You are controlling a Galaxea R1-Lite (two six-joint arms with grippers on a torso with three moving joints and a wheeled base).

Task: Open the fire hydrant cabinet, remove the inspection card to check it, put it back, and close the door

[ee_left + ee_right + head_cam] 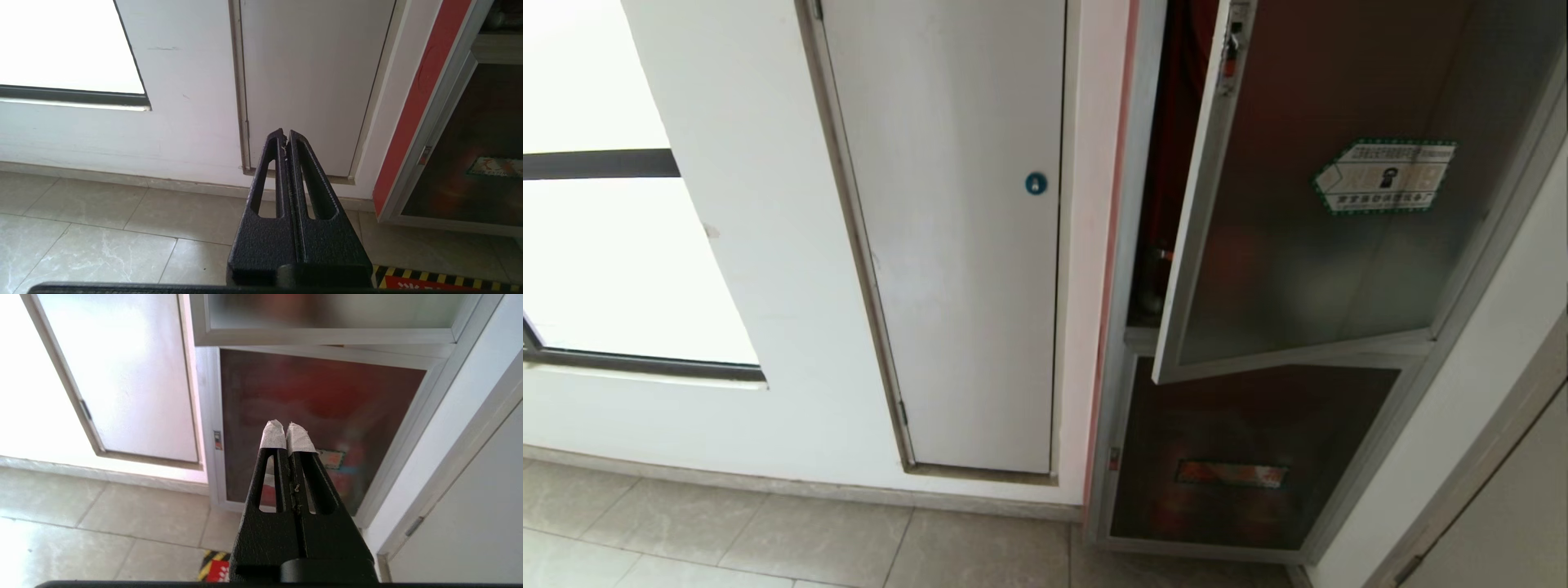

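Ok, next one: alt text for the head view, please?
The fire hydrant cabinet stands with its tinted glass door partly open, a green-and-white hexagonal sticker on the glass. To its left is a closed white panel door with a round blue lock; no arm shows.

The door (1307, 245) hangs ajar right of the panel door (956, 237), seemingly.

Ahead of the right claw (285, 435), its fingers pressed together, the lower glass panel (310, 416) blocks the way. Above that claw the door (1307, 245) hangs ajar, leaving only a narrow gap (1168, 163) into the fire hydrant cabinet (1131, 245) along its latch edge. Ahead of the left claw (285, 136), also closed, stands the white door (310, 81), with bare floor (102, 228) below.
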